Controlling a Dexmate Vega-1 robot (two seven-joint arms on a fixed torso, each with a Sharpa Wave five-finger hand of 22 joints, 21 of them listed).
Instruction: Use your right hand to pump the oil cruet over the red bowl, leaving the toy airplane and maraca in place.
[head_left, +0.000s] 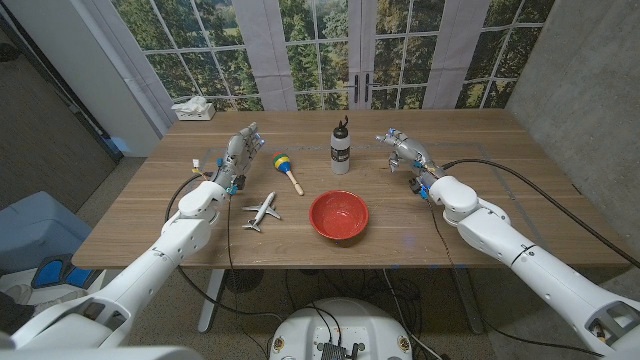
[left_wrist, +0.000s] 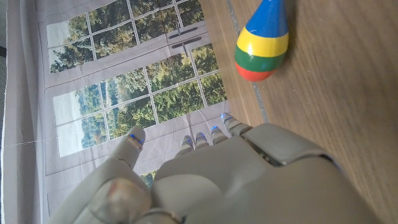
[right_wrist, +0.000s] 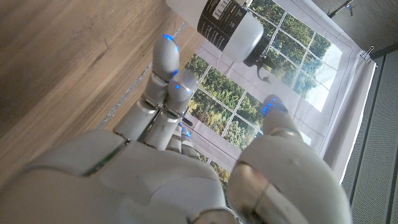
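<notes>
The wooden table (head_left: 435, 210) carries everything, and the red bowl (head_left: 338, 215) near its front edge serves as the landmark. Behind the bowl, toward the windows, the oil cruet (head_left: 340, 146) stands upright, white with a dark label and a black pump top; in the right wrist view its base is cut off by the picture's edge and the label print is too small to read. The right hand (head_left: 404, 153) hovers behind and to the right of the bowl, beside the cruet but apart from it, fingers spread with the thumb held wide and nothing in its grasp. The left hand (head_left: 238, 152) sits behind and to the left of the bowl, fingers apart and holding nothing; it does not touch the table. The maraca (head_left: 287, 169), striped in blue, yellow, green and red, lies between that hand and the bowl; its handle is cut off in the left wrist view. The toy airplane (head_left: 262, 212) lies just left of the bowl, its details too small to make out.
</notes>
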